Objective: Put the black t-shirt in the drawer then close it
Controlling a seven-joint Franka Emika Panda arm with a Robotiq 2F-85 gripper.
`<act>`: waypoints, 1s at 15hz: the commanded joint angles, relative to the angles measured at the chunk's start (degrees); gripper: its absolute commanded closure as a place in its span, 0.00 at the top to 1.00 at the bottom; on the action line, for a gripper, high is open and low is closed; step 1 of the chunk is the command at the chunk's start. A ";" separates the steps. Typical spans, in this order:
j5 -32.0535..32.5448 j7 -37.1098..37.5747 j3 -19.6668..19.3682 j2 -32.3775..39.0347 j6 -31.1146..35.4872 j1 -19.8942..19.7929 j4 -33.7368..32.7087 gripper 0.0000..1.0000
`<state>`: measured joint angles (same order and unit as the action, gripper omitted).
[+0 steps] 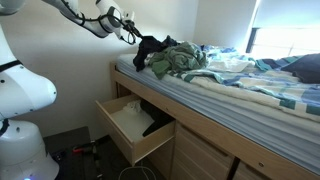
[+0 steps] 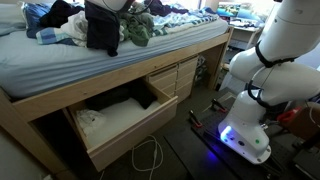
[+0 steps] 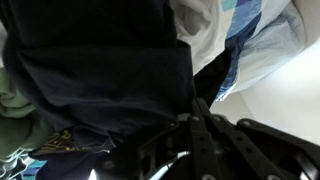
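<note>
The black t-shirt point(image 2: 102, 28) hangs from my gripper point(image 2: 118, 6) above the bed's edge; its lower part still reaches the pile of clothes. In an exterior view the gripper point(image 1: 129, 32) is at the bed's corner with the black t-shirt point(image 1: 149, 50) trailing from it. In the wrist view the black t-shirt point(image 3: 100, 70) fills most of the picture and the closed fingers point(image 3: 200, 115) pinch its cloth. The wooden drawer point(image 1: 140, 147) under the bed stands pulled open, also in the other exterior view point(image 2: 135, 131), with white cloth inside.
A pile of green and other clothes point(image 1: 180, 60) lies on the striped bed point(image 1: 250, 90). More closed drawers point(image 2: 185, 75) sit beside the open one. The robot base point(image 2: 250, 125) stands on a black platform, with cables point(image 2: 145, 160) near the drawer.
</note>
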<state>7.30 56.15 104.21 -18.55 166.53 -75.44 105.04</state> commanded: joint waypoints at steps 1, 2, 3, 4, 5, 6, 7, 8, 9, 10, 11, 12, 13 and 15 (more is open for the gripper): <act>-8.17 -6.95 -9.27 -2.22 -6.36 9.70 -0.74 0.00; -9.53 -8.30 -11.80 -2.73 -8.11 12.42 -0.70 0.00; -5.03 -5.49 -11.94 -0.95 -9.87 13.45 -0.85 0.00; -5.12 -5.91 -13.91 -1.41 -11.28 15.70 -0.69 0.00; -4.98 -5.87 -15.22 -1.47 -12.68 17.44 -0.52 0.00; -5.03 -6.05 -16.42 -1.30 -13.87 19.16 -0.16 0.00; -5.16 -6.21 -17.41 -1.11 -14.91 20.66 0.20 0.00; -5.34 -6.35 -18.57 -0.91 -16.30 22.43 0.54 0.00; -5.51 -6.65 -19.72 -0.57 -17.38 24.25 0.95 0.00; -5.60 -6.85 -21.22 -0.57 -18.54 26.37 1.50 0.00; -5.81 -7.11 -22.71 -0.47 -19.57 28.39 1.88 0.00; -7.74 -8.49 -25.36 -1.64 -20.44 31.25 2.98 0.00; -7.67 -8.47 -27.11 -1.48 -21.30 33.66 3.56 0.00; -7.11 -8.68 -31.31 -0.86 -22.20 39.44 4.98 0.00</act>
<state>0.97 49.39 78.83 -19.49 146.09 -43.41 108.12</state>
